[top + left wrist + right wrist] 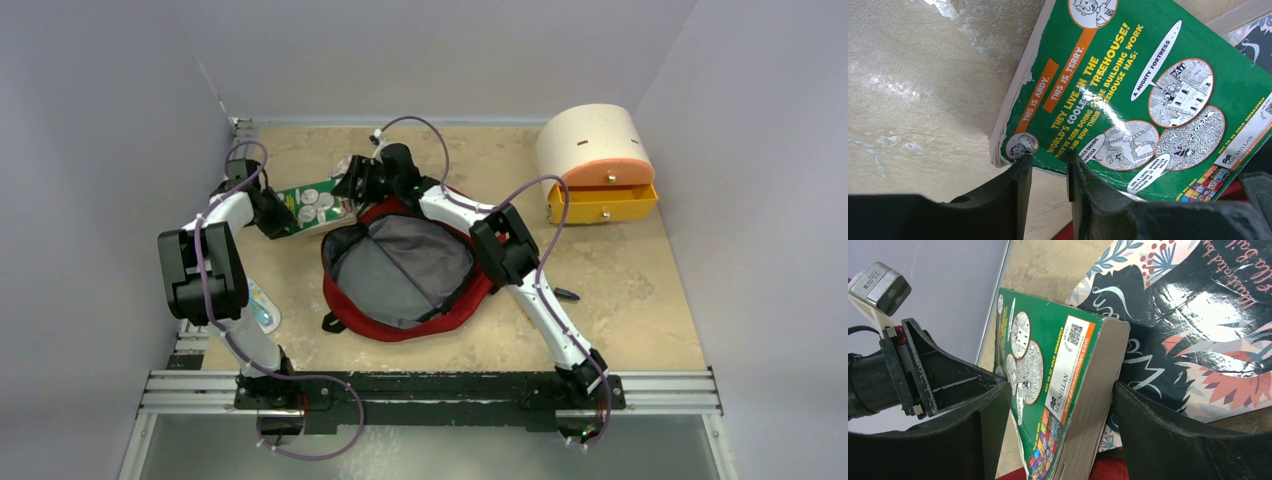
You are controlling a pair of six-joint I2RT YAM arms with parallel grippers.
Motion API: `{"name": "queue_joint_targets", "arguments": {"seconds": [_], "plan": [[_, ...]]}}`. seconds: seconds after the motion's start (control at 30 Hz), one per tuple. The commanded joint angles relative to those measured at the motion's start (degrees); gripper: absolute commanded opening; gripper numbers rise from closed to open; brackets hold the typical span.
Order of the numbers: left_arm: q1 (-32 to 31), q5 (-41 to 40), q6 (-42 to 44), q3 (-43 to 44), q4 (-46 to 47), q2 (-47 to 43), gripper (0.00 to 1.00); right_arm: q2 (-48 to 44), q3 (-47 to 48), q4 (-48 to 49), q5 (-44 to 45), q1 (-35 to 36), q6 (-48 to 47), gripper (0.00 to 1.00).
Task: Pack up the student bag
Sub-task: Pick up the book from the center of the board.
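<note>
Student bag: the dark red student bag [400, 333] lies on the table [620, 280], its main compartment spread wide open and the grey lining facing up.
Green book: a thick green book [315, 207] sits just past the bag's far-left rim. It lies roughly flat with its back cover facing up.
Patterned book: a dark patterned book [1223, 315] with leaf and flower shapes lies on the same far-left side of the bag, right behind the green book and touching it.
Right gripper: the right gripper [1062, 386] reaches over the bag's far rim with its fingers spread wide. They straddle the green book across its thickness, not yet clamping it.
Left gripper: the left gripper [1048, 157], left of the bag, meets the green book's lower edge near a corner. Its fingers are drawn close with a narrow gap between them. Whether they pinch the book cannot be told.
Drawer box: a cream-and-orange drawer box [595, 150] stands well apart from the bag, to its far right, with a yellow drawer pulled out.
</note>
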Motion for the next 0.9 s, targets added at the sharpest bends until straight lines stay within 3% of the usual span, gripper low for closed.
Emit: {"name": "queue_joint_targets", "arguments": {"seconds": [0.0, 0.4, 0.67, 0.87], "plan": [[-0.55, 0.0, 0.44, -0.03, 0.06, 2.29, 0.31, 1.37, 0.15, 2.29, -5.4, 1.51, 4.16, 0.73], [-0.94, 1.46, 0.34, -0.55, 0.29, 0.73, 0.27, -5.19, -6.53, 6.62, -4.36, 1.51, 2.97, 0.18], [-0.88, 3.54, 1.45, -2.78, 1.39, -8.53, 0.33, -12.5, -10.47, 10.53, 0.01, 1.44, -2.42, 0.03], [-0.88, 5.3, 3.18, 0.43, 0.32, -16.75, 0.38, -19.42, -15.0, 11.18, 6.48, 1.48, -11.39, 0.0]]}}
